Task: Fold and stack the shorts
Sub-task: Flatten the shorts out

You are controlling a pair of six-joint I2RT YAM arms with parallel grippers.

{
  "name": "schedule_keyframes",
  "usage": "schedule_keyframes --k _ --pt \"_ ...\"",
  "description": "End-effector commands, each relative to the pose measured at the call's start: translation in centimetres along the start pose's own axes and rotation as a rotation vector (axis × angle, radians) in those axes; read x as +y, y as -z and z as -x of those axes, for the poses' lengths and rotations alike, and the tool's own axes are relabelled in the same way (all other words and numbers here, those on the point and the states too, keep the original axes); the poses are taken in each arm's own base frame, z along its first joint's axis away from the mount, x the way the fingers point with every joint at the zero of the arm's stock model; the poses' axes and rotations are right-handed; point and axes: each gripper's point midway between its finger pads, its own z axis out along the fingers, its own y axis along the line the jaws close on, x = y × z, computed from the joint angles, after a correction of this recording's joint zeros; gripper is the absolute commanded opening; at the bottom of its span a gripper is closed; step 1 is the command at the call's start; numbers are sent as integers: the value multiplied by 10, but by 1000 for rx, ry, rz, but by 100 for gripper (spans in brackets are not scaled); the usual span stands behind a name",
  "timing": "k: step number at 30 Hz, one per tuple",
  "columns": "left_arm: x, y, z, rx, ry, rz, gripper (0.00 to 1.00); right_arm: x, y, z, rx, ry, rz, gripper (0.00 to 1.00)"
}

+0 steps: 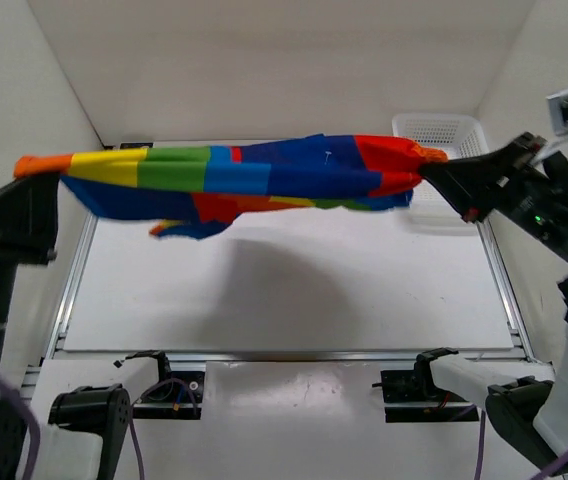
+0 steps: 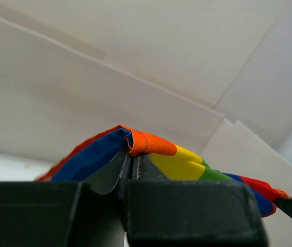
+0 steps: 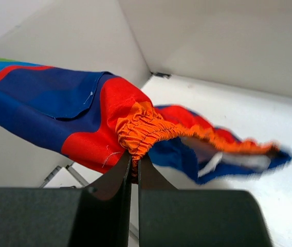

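Observation:
The rainbow-striped shorts (image 1: 234,175) hang stretched in the air above the table, held at both ends. My left gripper (image 1: 39,172) is shut on the orange hem at the left end; in the left wrist view (image 2: 132,154) its fingers pinch the orange edge of the shorts (image 2: 182,163). My right gripper (image 1: 432,170) is shut on the orange elastic waistband at the right end; in the right wrist view (image 3: 134,163) the gathered waistband (image 3: 146,131) sits between the closed fingers. A loose part of the shorts sags below the middle.
A white plastic mesh basket (image 1: 442,132) stands at the far right corner of the table, behind the right gripper. The white table top (image 1: 284,290) lies below the shorts, with a metal rail along its edges.

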Motion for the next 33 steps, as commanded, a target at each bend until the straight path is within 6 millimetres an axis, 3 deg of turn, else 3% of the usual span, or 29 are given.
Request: schedule_keyframes --k 1,4,7,9,11,14,15,16,18,19,20,21,22,23,24,25,26,27,28,29,30,31,33 --pt "37 -7 30 -164 -15 219 10 -29 19 -12 41 14 -184 0" --pt "25 5 43 -216 -18 184 10 -14 31 1 -6 27 -157 0" --pt "20 10 51 -245 -19 165 10 -13 35 5 -26 11 -173 0" --pt "26 -5 46 -223 -18 180 10 -18 32 5 -26 -1 -193 0" --pt "37 -22 38 -191 -25 214 10 -41 19 -7 18 -27 -265 0" --pt "71 -66 7 -75 -40 300 10 -84 -14 -41 155 -73 -365 0" --pt "86 -84 -9 -23 -49 333 10 -95 -26 -45 164 -77 -379 0" --pt "101 -105 -28 36 -45 357 10 -117 -45 -71 245 -109 -409 0" --pt "125 -129 -55 114 -51 404 10 -140 -72 -88 285 -115 -421 0" --pt "149 -152 -85 195 -58 439 10 -161 -92 -109 347 -140 -444 0" --pt "164 -164 -102 238 -64 463 10 -178 -104 -132 406 -163 -464 0" --pt "178 -175 -119 278 -62 486 10 -189 -116 -144 429 -184 -476 0" --pt "195 -184 -138 329 -74 522 10 -210 -141 -164 469 -202 -481 0" --pt "220 -202 -166 390 -73 569 10 -224 -154 -177 493 -211 -489 0" --pt "231 -212 -179 413 -72 582 10 -239 -166 -185 502 -230 -506 0" --pt "242 -221 -192 441 -71 598 10 -266 -188 -217 578 -261 -534 0" --pt "268 -237 -221 498 -73 644 10 -274 -205 -210 562 -254 -528 0" --pt "278 -245 -233 521 -81 653 10 -288 -217 -215 568 -262 -539 0" --pt "282 -256 -232 505 -85 654 10 -314 -236 -249 634 -289 -562 0" --pt "288 -264 -239 512 -85 658 10 -323 -245 -255 647 -320 -552 0" --pt "307 -273 -263 561 -93 680 10 -337 -267 -264 645 -338 -543 0" --pt "308 -283 -252 524 -94 670 10 -345 -274 -269 647 -375 -545 0" --pt "320 -293 -272 561 -94 667 10 -361 -294 -278 638 -416 -527 0"
